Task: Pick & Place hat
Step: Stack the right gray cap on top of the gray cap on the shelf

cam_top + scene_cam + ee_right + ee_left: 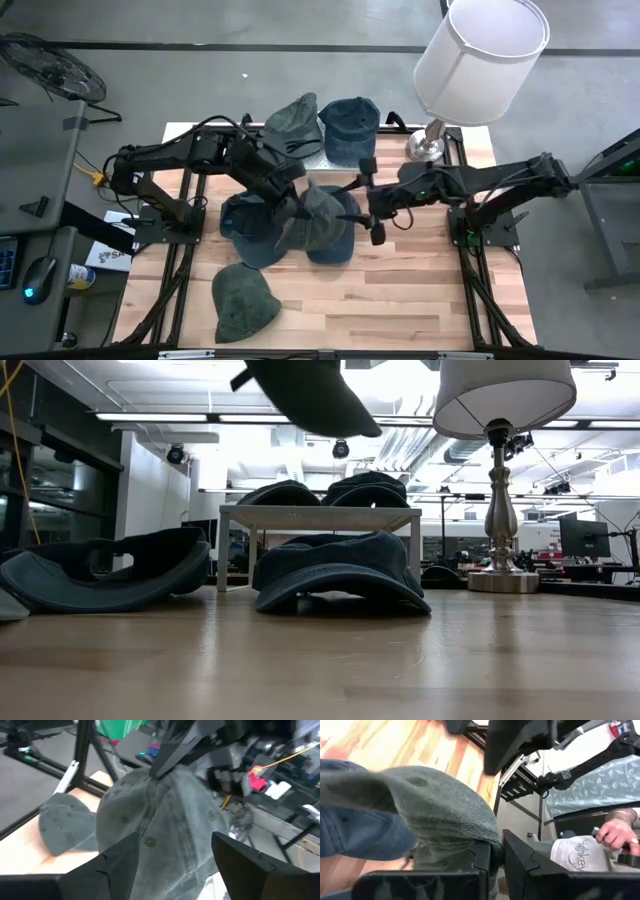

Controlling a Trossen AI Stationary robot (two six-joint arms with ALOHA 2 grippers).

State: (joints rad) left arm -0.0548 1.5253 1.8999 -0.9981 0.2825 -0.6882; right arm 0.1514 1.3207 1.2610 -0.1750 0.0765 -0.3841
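Grey hat pinched in the left gripper, right gripper spread beside it.

The left gripper (297, 208) is pressed together on the edge of the grey hat (318, 218), which hangs above the middle of the bench (400, 290), as the low view suggests. The right gripper (362, 208), at the hat's 3 o'clock, stands spread wide with its fingers (117, 857) either side of the crown; whether they touch the cloth is hard to tell. Beneath lie two blue hats (248, 228). At 12 o'clock two more hats (350, 125) rest on a small stand (318, 514), a lamp (478, 55) at 1 o'clock. Another grey hat (243, 302) lies at 7 o'clock.
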